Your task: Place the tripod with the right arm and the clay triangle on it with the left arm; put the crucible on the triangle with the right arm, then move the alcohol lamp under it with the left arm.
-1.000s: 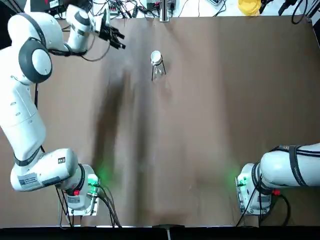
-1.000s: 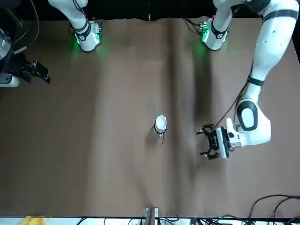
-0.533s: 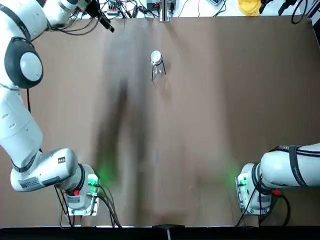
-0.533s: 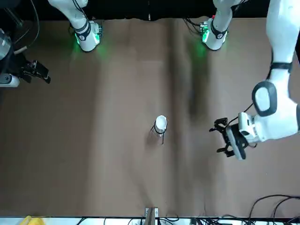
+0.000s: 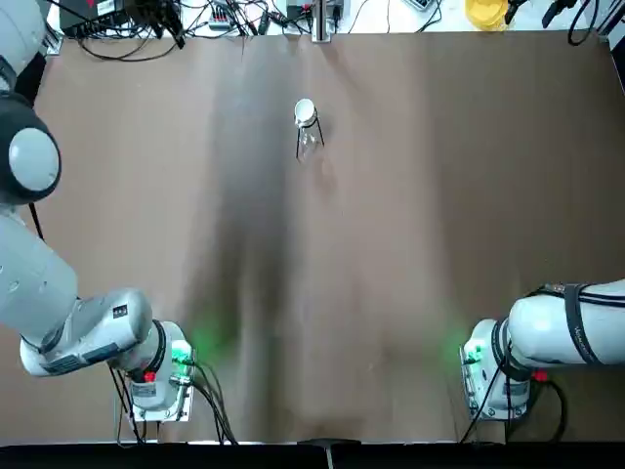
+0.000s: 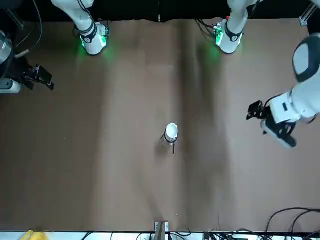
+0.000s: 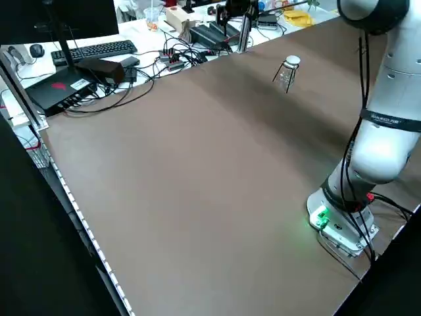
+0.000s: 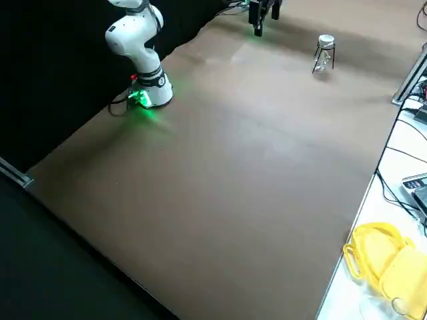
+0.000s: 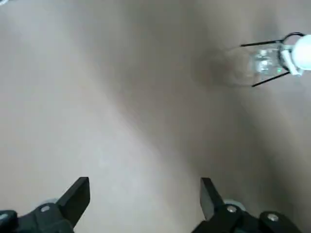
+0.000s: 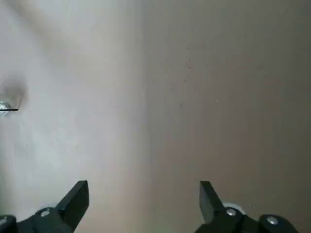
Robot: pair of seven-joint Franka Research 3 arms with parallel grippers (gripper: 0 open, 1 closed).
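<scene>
The black wire tripod [image 5: 310, 135] stands at the far middle of the table. The white crucible [image 5: 305, 110] sits on its ring, and the clear glass alcohol lamp [image 5: 310, 146] is between its legs. The clay triangle is not discernible under the crucible. My left gripper [image 6: 256, 117] hangs open and empty, well off to the robot's left of the tripod [image 6: 172, 145]. In its wrist view the lamp [image 9: 265, 60] and crucible [image 9: 303, 51] lie far beyond the open left gripper [image 9: 143, 191]. My right gripper [image 6: 46, 80] is parked open off the table's right side.
Cables, a keyboard and boxes [image 7: 99, 56] crowd the far left beyond the table edge. A yellow object [image 8: 383, 257] lies past the far right edge. The arm bases [image 5: 161, 376] stand at the near edge.
My left gripper has pulled away from the tripod, swinging farther to the robot's left and higher. The tripod stack and the right arm have not moved.
</scene>
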